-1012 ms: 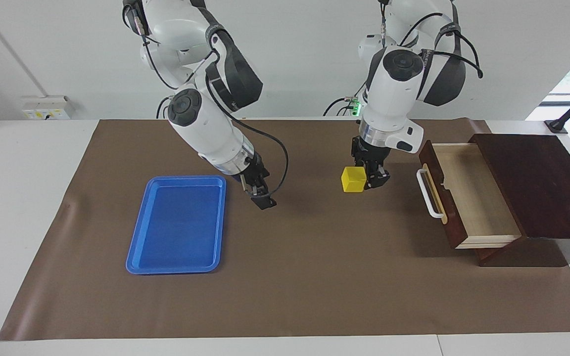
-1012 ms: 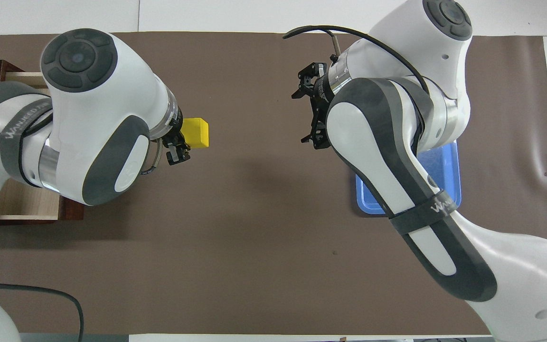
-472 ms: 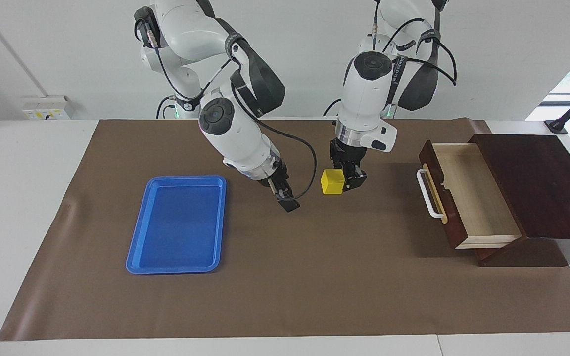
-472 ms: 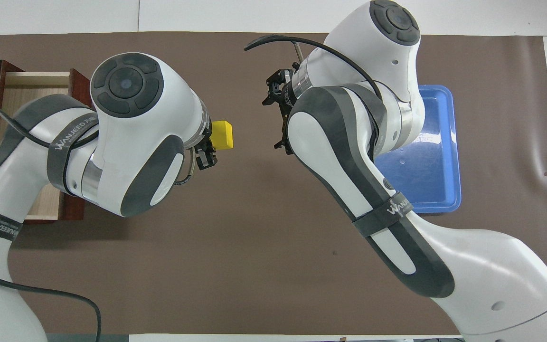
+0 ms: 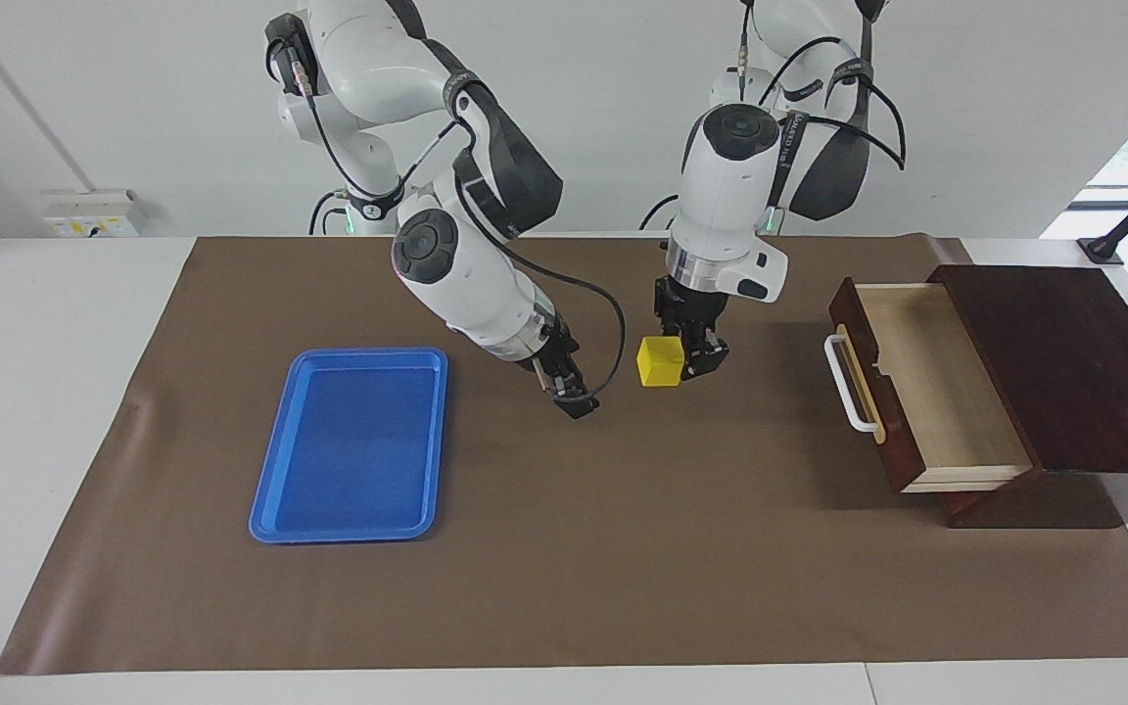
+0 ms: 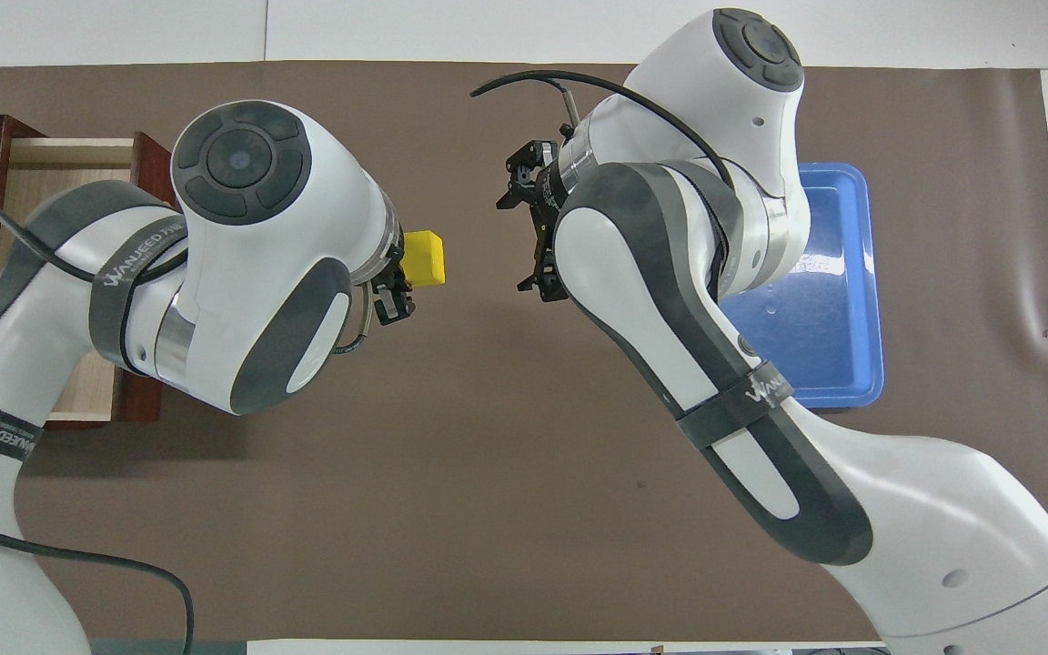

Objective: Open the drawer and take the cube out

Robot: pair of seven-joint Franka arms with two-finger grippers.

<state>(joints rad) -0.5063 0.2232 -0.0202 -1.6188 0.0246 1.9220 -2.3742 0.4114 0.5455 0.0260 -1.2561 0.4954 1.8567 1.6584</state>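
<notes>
Cube (image 5: 660, 361), small, bright yellow, solid and equal-sided, hangs clamped in my left tool (image 5: 691, 360) over the table's middle, faces slightly tilted. My right tool (image 5: 572, 397) hovers beside it, fingers apart. Dark wooden drawer (image 5: 926, 387) stands open at the left arm's end.

L claw (image 5: 683, 358) w/ cube (image 5: 660, 361) moved toward mat centre, R claw (image 5: 572, 397) closer

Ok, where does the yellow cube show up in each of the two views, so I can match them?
Facing view: the yellow cube is held in the left gripper above the brown mat, middle of the picture, between the blue tray and the open drawer.
Overhead view: the cube sticks out past the left arm's wrist, just off centre toward the drawer.
Shared landmark: the blue tray.
</notes>
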